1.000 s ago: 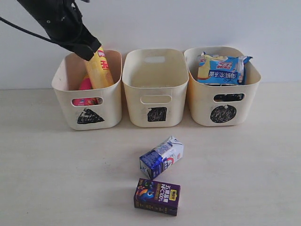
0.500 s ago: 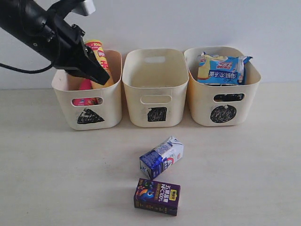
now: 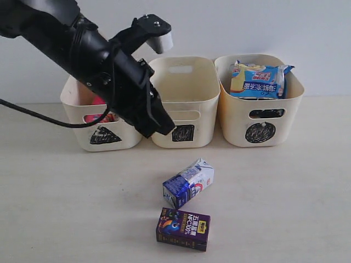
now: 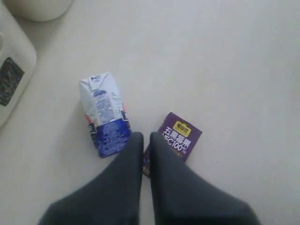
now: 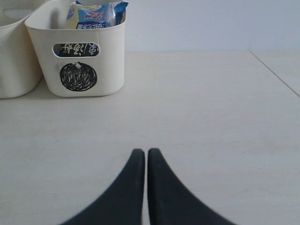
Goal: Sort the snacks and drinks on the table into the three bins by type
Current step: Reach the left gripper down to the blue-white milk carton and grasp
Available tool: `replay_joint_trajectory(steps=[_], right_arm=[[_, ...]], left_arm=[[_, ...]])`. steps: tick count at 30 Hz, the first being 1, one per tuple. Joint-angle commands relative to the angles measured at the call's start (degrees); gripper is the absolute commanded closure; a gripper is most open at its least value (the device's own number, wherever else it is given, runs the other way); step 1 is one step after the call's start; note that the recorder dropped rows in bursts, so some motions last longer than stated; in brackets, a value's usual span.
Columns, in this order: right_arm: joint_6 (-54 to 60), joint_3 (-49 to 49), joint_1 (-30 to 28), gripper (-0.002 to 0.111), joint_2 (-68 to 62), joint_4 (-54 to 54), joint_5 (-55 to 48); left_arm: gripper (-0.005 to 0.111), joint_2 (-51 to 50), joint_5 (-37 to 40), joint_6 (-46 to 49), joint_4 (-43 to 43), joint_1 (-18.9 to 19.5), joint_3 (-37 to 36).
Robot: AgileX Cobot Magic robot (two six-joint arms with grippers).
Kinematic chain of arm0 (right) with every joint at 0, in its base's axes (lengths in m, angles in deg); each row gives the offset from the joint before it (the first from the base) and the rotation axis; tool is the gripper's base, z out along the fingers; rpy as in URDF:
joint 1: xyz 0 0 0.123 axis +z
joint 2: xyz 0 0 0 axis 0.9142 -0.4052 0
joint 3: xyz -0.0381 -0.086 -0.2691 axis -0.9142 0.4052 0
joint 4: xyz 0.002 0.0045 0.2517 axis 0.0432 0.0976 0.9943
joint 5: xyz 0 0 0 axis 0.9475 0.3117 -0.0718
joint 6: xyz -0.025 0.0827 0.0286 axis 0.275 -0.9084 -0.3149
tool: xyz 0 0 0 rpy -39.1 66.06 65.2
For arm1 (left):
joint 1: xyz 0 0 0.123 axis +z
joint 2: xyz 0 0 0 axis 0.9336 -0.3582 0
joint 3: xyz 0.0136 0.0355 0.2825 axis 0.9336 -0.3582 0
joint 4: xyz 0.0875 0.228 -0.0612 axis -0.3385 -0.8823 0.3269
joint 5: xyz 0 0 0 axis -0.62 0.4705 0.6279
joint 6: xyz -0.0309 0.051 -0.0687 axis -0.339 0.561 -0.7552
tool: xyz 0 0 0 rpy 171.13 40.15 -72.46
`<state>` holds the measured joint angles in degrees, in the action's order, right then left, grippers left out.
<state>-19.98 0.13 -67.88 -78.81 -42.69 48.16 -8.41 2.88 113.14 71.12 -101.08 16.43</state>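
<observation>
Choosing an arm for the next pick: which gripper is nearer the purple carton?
Left. The left gripper hangs above the purple carton; the right gripper is held up above the table, carton outside its view.

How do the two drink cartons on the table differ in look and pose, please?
The blue-and-white carton has a gabled top; the dark purple carton is a plain box. The blue-and-white carton lies angled, nearer the bins; the dark purple carton lies farther from them. Both are small and lie on the table, outside the bins.
</observation>
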Motion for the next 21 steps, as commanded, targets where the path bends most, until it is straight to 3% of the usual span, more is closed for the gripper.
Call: replay_joint_trajectory(steps=[1,2,4,7,8,9,10,14,21], right_arm=[[0.34,0.22,0.13,0.108,0.29,-0.2,0.45],[0.34,0.22,0.13,0.108,0.29,-0.2,0.45],[0.34,0.22,0.13,0.108,0.29,-0.2,0.45],[0.34,0.22,0.13,0.108,0.29,-0.2,0.45],[0.34,0.22,0.13,0.108,0.29,-0.2,0.45],[0.34,0.22,0.13,0.108,0.29,-0.2,0.45],[0.34,0.22,0.13,0.108,0.29,-0.2,0.45],[0.34,0.22,0.13,0.108,0.29,-0.2,0.45],[0.34,0.22,0.13,0.108,0.29,-0.2,0.45]], left_arm=[[0.102,-1.95,-0.85,-0.4,-0.83,-3.9,-0.72],[0.1,-2.56,-1.08,-0.4,-0.83,-4.53,-0.72],[0.084,-4.74,-1.09,-0.4,-0.98,-5.98,-0.72],[0.041,-6.96,-2.47,-0.21,-1.07,-6.53,-0.72],[0.034,-7.08,-3.0,-0.45,-1.07,-6.53,-0.72],[0.015,-7.88,-4.49,-2.42,-1.07,-6.53,-0.72],[0.006,-8.59,-4.98,-2.79,-1.07,-6.53,-0.72],[0.007,-11.67,-9.15,-12.74,-5.42,-6.53,-0.72],[0.009,-15.38,-11.55,-10.34,-8.8,-6.53,-0.72]])
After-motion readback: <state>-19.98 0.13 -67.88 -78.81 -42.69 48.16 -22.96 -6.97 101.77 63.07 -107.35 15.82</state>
